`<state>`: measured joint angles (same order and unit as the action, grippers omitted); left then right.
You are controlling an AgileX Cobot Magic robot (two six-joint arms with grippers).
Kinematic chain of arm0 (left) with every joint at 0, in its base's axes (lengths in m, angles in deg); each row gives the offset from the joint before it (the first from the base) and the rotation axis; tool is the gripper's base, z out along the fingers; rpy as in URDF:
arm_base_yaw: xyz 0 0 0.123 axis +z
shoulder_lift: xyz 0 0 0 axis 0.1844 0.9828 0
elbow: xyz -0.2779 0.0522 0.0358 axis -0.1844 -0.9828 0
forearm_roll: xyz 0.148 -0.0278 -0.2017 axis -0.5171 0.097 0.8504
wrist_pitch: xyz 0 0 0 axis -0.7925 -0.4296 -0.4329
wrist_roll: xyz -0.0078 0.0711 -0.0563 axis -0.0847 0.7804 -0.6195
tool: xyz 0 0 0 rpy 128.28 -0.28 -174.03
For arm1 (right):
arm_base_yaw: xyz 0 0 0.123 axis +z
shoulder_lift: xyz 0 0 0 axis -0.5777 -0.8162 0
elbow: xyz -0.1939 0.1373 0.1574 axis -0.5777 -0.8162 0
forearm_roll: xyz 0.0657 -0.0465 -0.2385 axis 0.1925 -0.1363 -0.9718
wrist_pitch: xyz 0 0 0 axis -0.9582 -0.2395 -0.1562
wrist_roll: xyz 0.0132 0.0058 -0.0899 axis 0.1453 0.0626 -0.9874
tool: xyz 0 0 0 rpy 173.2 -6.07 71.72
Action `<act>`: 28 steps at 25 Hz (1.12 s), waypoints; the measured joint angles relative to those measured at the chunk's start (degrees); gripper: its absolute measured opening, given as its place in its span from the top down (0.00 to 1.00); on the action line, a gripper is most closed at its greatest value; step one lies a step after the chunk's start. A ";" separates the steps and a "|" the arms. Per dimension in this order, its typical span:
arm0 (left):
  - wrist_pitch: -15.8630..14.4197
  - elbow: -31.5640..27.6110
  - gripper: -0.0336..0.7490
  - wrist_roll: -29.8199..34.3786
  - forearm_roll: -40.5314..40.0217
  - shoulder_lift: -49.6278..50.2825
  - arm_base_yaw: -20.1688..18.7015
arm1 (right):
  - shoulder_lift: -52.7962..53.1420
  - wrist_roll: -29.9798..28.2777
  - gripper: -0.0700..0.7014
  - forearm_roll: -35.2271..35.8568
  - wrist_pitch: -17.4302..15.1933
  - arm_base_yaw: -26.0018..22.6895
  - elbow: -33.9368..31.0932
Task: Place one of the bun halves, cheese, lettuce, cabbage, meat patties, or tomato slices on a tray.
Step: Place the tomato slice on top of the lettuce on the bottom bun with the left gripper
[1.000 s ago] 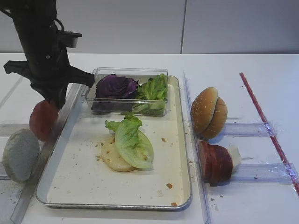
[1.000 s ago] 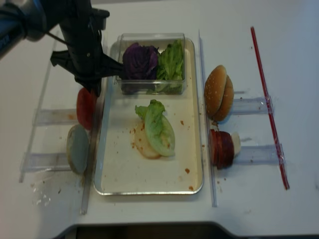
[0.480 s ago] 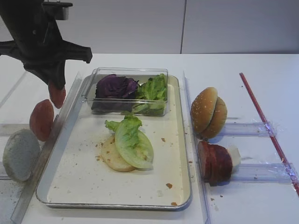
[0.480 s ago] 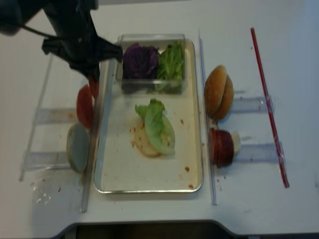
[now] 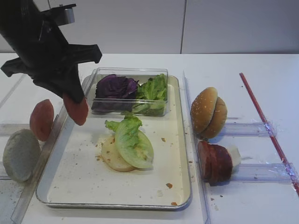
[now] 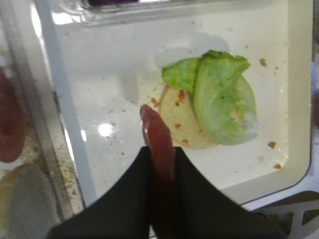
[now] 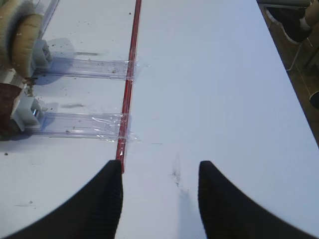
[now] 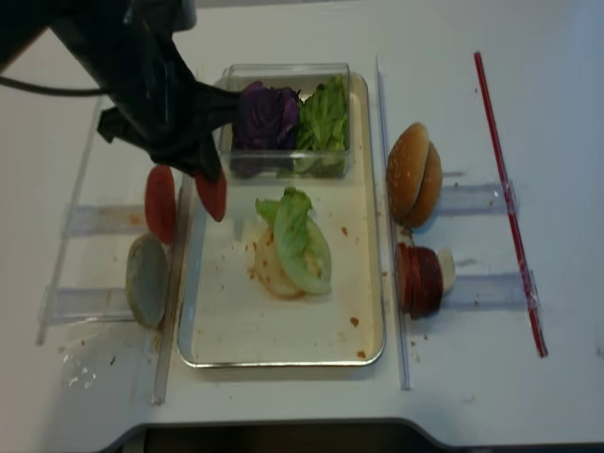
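A thin red tomato slice [image 5: 76,110] hung edge-down above the left side of the cream, metal-rimmed tray [image 5: 179,204], clamped in the left pincer [image 5: 70,99]. On the tray, a green lettuce leaf [image 5: 132,143] lay across a pale bun half [image 5: 111,157].

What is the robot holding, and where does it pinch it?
The left end effector pinches a tomato slice by its upper edge, hanging over the tray. The right end effector holds nothing.
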<state>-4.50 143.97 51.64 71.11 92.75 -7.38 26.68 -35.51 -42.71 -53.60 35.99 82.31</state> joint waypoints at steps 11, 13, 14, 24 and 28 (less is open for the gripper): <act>0.13 -6.06 0.89 11.17 14.80 -0.34 0.00 | 0.00 0.11 0.42 0.00 0.00 0.00 0.00; 0.37 -7.28 0.89 13.81 18.15 -0.34 0.00 | 0.00 0.11 0.42 0.00 0.00 0.00 0.00; 0.37 -7.83 0.89 15.34 19.84 -0.34 0.00 | 0.00 0.11 0.42 0.00 0.00 0.00 0.00; 2.20 -9.90 0.89 26.29 31.89 3.97 0.00 | 0.00 0.11 0.42 0.00 0.00 0.00 0.00; 2.75 -9.90 0.89 29.15 32.46 6.61 0.00 | 0.00 0.11 0.42 0.00 0.00 0.00 0.00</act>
<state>-1.76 134.07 80.78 103.57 99.36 -7.38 26.68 -35.41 -42.71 -53.60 35.99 82.31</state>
